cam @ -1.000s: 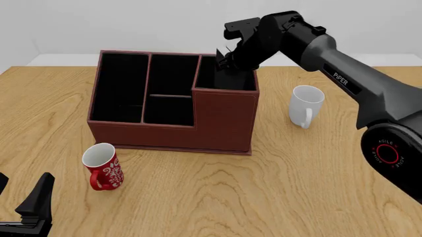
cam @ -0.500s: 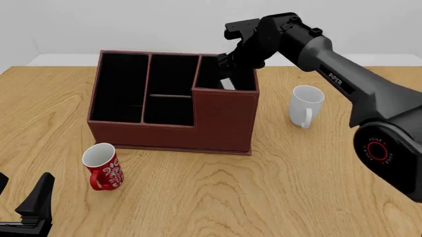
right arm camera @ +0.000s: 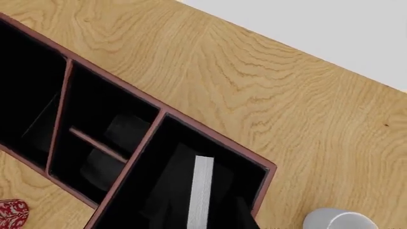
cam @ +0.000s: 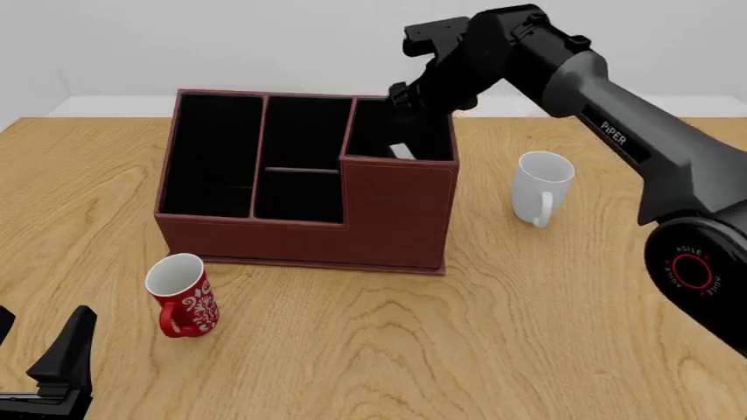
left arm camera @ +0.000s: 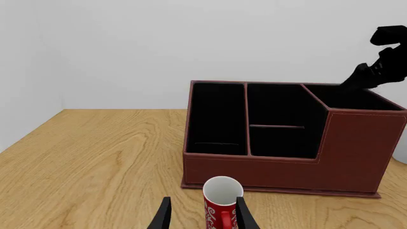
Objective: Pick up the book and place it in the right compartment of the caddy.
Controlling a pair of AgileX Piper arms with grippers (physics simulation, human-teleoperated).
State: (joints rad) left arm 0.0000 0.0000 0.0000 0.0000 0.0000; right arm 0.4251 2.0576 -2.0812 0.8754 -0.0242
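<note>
The caddy (cam: 292, 234) stands mid-table; it also shows in the left wrist view (left arm camera: 279, 167). The book (right arm camera: 201, 188) stands upright inside the right compartment (cam: 397, 197), with its white page edge facing up. In the front view only a white sliver of the book (cam: 401, 150) shows above the compartment wall. My right gripper (cam: 408, 103) hangs just above that compartment, open and off the book. My left gripper (cam: 35, 354) rests open and empty at the near left corner, in front of a red mug (left arm camera: 222, 202).
The red patterned mug (cam: 181, 293) stands in front of the caddy's left end. A white mug (cam: 541, 186) stands to the right of the caddy and shows in the right wrist view (right arm camera: 337, 220). The caddy's other three compartments look empty.
My right gripper has let go of the book and risen a little out of the right compartment. The book's white edge now shows inside. The left arm has not moved.
</note>
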